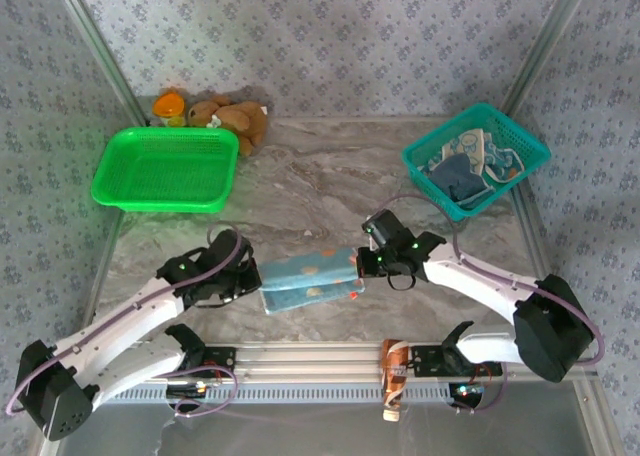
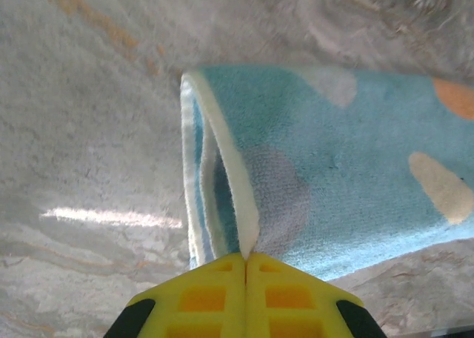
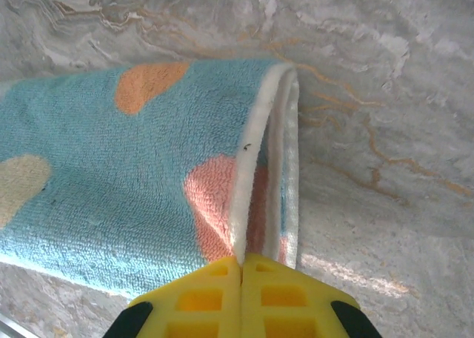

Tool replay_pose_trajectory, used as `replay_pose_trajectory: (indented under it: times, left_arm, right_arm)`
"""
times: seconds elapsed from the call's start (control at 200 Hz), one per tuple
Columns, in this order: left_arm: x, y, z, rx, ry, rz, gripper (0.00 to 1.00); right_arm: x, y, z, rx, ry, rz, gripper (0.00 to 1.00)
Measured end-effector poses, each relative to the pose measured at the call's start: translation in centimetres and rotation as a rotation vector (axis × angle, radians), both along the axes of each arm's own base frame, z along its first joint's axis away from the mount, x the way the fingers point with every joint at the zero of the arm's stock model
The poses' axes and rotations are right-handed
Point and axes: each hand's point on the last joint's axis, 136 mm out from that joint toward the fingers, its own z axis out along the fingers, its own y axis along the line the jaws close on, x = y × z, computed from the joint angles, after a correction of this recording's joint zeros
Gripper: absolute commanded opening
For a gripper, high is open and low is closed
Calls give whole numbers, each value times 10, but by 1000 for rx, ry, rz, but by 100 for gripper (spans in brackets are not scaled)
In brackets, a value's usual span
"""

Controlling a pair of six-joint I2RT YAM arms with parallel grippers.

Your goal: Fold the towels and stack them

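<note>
While both jaws are pressed together, your left gripper [image 2: 246, 259] pinches one edge of the dotted towel [image 2: 355, 175] and your right gripper [image 3: 241, 263] pinches the opposite edge; it spans between them.

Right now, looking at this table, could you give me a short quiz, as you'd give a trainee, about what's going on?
1. True or false: the left tool and the right tool are each shut on one end of the dotted towel.
2. Which holds the other towels? A: the green basket. B: the teal basket.
3. Fill in: the brown plush toy lies behind the ___ basket.

Key: 1 true; 2 B; 3 green.
</note>
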Motion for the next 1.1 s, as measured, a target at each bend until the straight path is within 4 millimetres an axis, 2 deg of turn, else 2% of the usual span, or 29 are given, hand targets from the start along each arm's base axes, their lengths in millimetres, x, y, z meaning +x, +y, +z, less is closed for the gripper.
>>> replay_pose_trajectory:
  times: [0.315, 0.52, 0.6, 0.655, 0.715, 0.785, 0.869, 0.959, 1.104]
  left_arm:
    - [-28, 0, -33, -2, 69, 3, 0]
    - [-34, 0, -51, -7, 92, 12, 0]
    - [-36, 0, -59, -15, 109, 16, 11]
    - [-39, 0, -64, -15, 122, 19, 25]
    - [-42, 3, -70, -4, 140, 23, 29]
    - [-45, 4, -73, 3, 148, 21, 42]
    - [-45, 4, -72, 5, 148, 13, 50]
    - [-44, 5, -68, 9, 139, 12, 53]
    - [-33, -3, -52, -17, 101, 13, 54]
  right_arm:
    - [-8, -4, -24, -36, 46, 3, 0]
    - [-15, -5, -45, -63, 87, 13, 0]
    - [-16, -6, -51, -72, 97, 14, 2]
    - [-15, -5, -53, -73, 99, 14, 7]
    - [-15, -6, -54, -78, 101, 14, 15]
    - [-15, -7, -54, -87, 94, 20, 25]
    - [-15, -10, -55, -100, 92, 26, 31]
    - [-16, -12, -51, -112, 80, 41, 39]
    - [-8, -7, -34, -94, 34, 56, 41]
